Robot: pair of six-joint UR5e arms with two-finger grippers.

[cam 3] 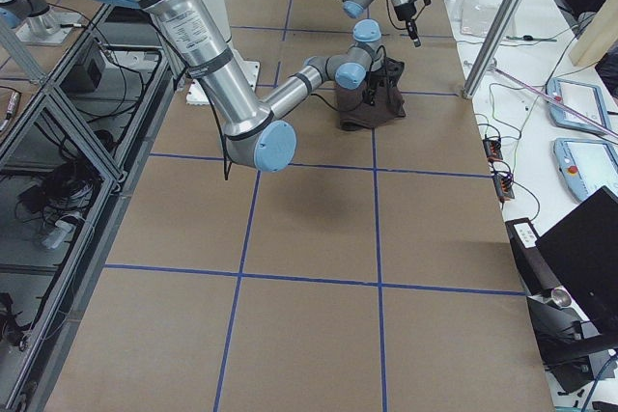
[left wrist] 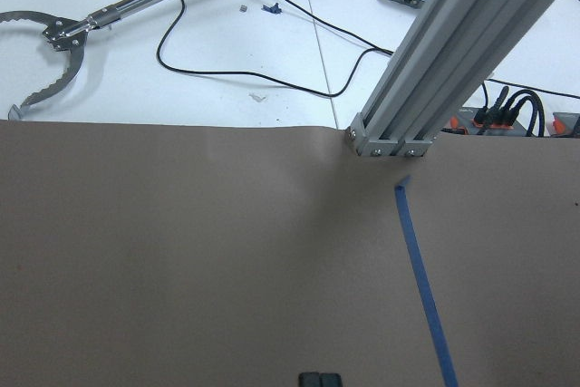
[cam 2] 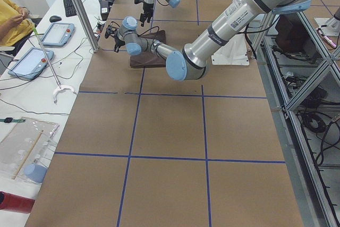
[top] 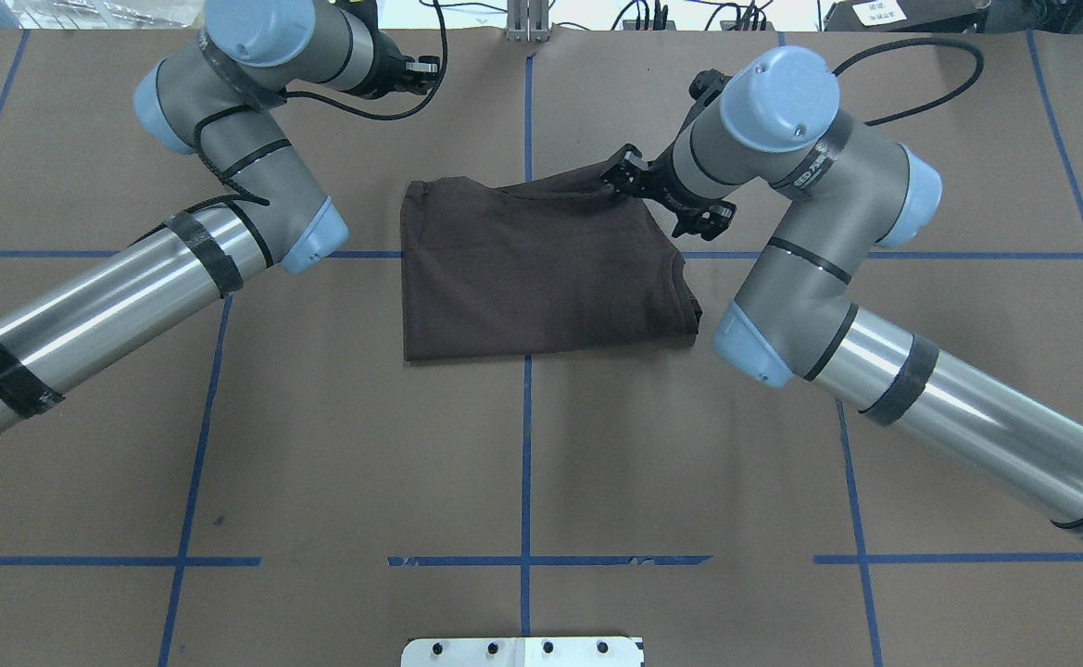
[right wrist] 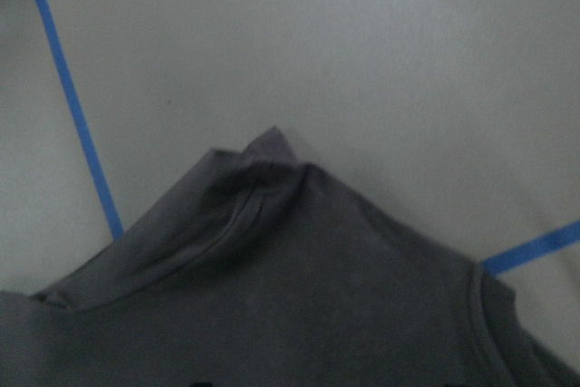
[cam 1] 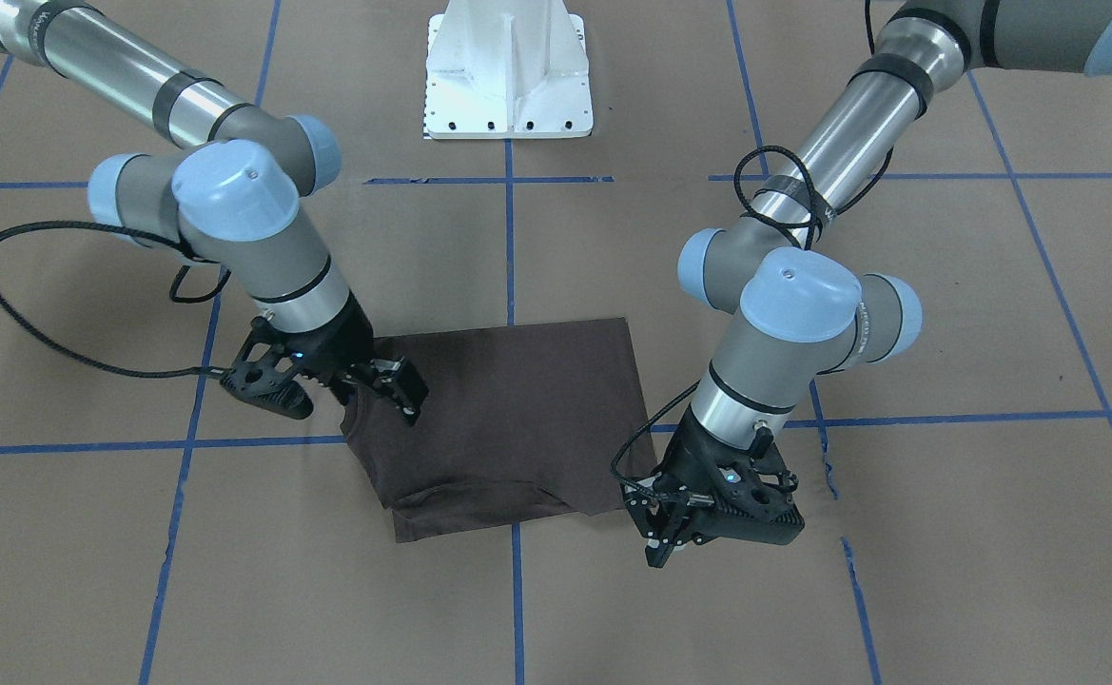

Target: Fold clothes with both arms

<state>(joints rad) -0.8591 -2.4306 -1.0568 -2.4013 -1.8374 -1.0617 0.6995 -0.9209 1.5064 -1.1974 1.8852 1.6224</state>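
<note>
R claw open over shirt edge, raised off desk; L claw closed tight, empty, just beside shirt.

T-shirt lies on the table, mid-table, straight ahead of my base. The centre tape line runs under it. My right gripper is at the shirt's far right edge, above the cloth. My left gripper is off the cloth, just beside the far left corner, on the side toward the table's far edge. A post stands at that edge.
</note>
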